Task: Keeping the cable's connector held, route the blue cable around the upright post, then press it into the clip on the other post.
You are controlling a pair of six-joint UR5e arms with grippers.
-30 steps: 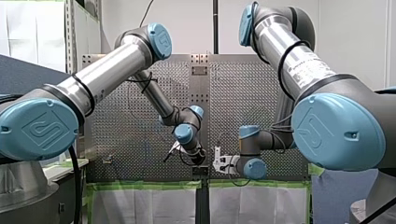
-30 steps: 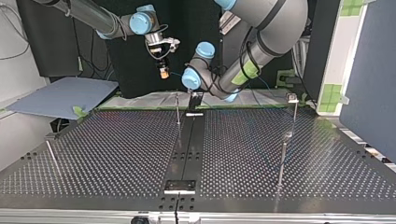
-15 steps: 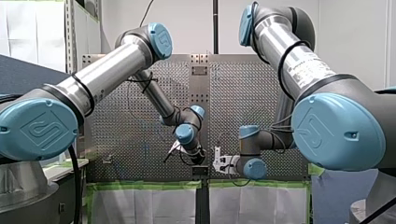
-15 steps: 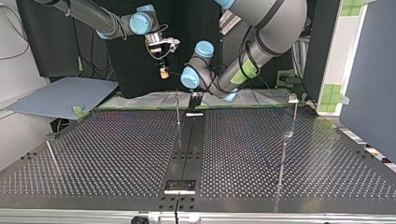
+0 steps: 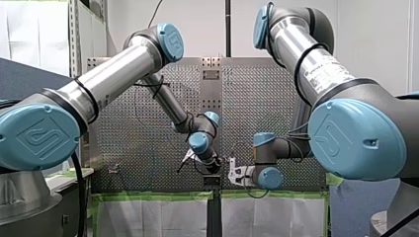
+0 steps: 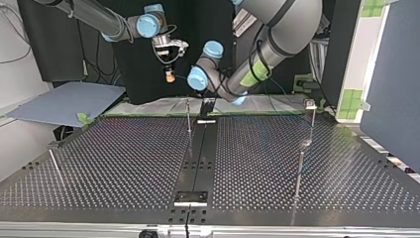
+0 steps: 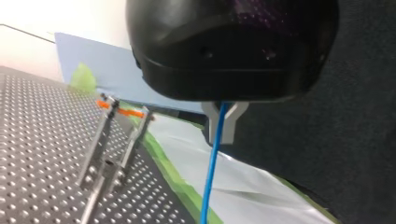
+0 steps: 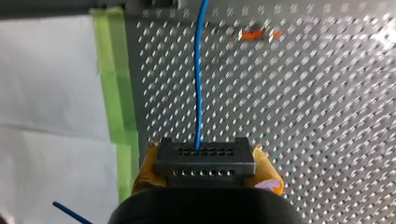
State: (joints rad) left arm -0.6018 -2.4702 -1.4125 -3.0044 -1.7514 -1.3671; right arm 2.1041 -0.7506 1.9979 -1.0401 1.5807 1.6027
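In the right wrist view my right gripper (image 8: 205,163) is shut, its yellow pads (image 8: 144,170) clamping the black connector (image 8: 204,153). The blue cable (image 8: 198,74) runs straight out of the connector over the perforated table. In the top view that gripper (image 6: 170,75) hangs above the table's far edge. My left gripper (image 7: 223,122) is shut, its pale fingertips pinching the blue cable (image 7: 211,172), which drops below it. Beyond it stand thin metal posts (image 7: 100,140) with an orange clip (image 7: 122,111). In the front view the two grippers (image 5: 213,167) (image 5: 232,174) sit close together.
The top view shows a thin post (image 6: 188,116) at mid far edge, a taller post (image 6: 312,116) with a clip head at the right, another post (image 6: 299,171) nearer, and a leaning rod (image 6: 55,167) at the left. Green tape (image 8: 114,79) lines the table edge.
My left gripper's wrist has shifted toward my right gripper, leftward in the top view. My right gripper with the connector has moved slightly up and left there.
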